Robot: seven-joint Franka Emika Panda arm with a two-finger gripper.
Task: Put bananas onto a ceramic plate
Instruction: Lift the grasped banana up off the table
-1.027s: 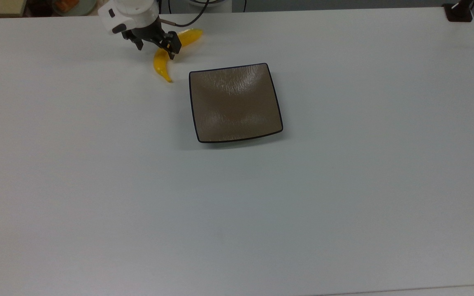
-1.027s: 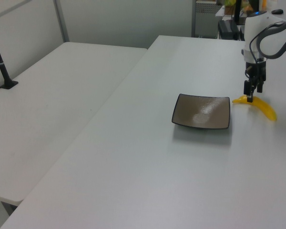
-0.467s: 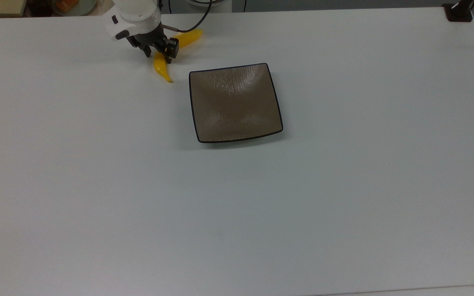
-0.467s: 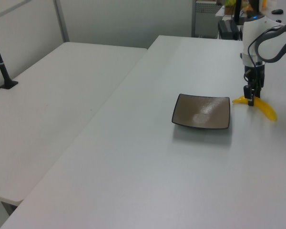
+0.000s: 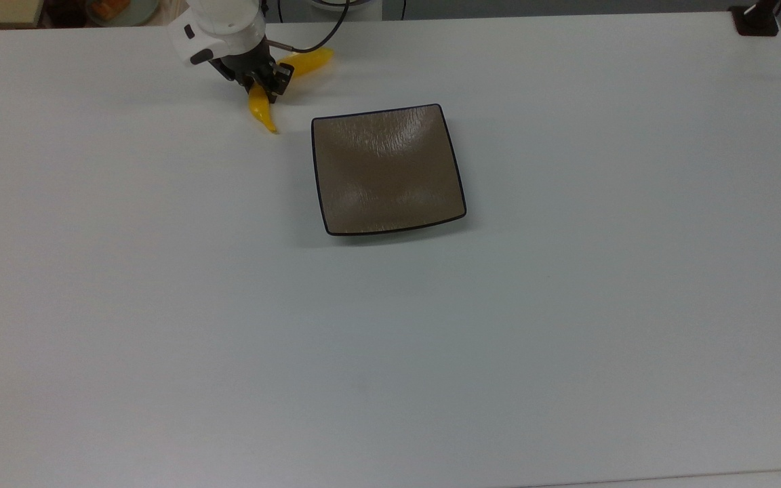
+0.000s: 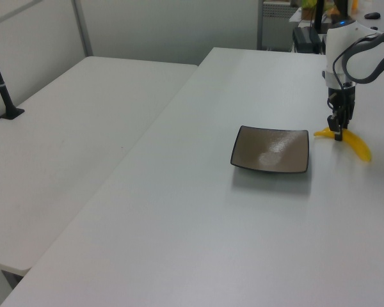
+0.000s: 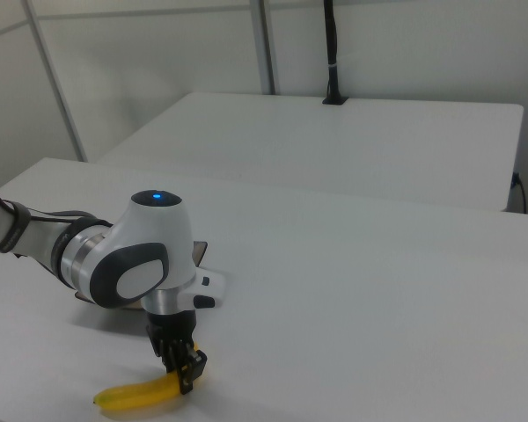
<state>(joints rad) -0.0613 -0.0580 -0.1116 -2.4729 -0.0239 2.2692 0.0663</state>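
Note:
The yellow banana (image 5: 259,108) lies on the white table, off the far-left corner of the ceramic plate (image 5: 387,169) in the top view. My gripper (image 5: 267,85) points down over the banana's middle, its fingers shut on it from both sides. The left view shows the gripper (image 6: 337,133) on the banana (image 6: 356,147), to the right of the empty brown plate (image 6: 272,150). Seen from the right view, the gripper (image 7: 187,374) pinches the banana (image 7: 136,397); the arm hides most of the plate (image 7: 199,253).
A black cable (image 5: 309,34) runs from the wrist past the table's far edge. A black post base (image 5: 756,20) sits at the top view's far right corner. A second white table (image 6: 64,128) with a black post (image 6: 3,96) adjoins.
The gripper came down onto the banana and its fingers closed from wide apart to tight on it. The banana's near tip shifted slightly to the top view's left.

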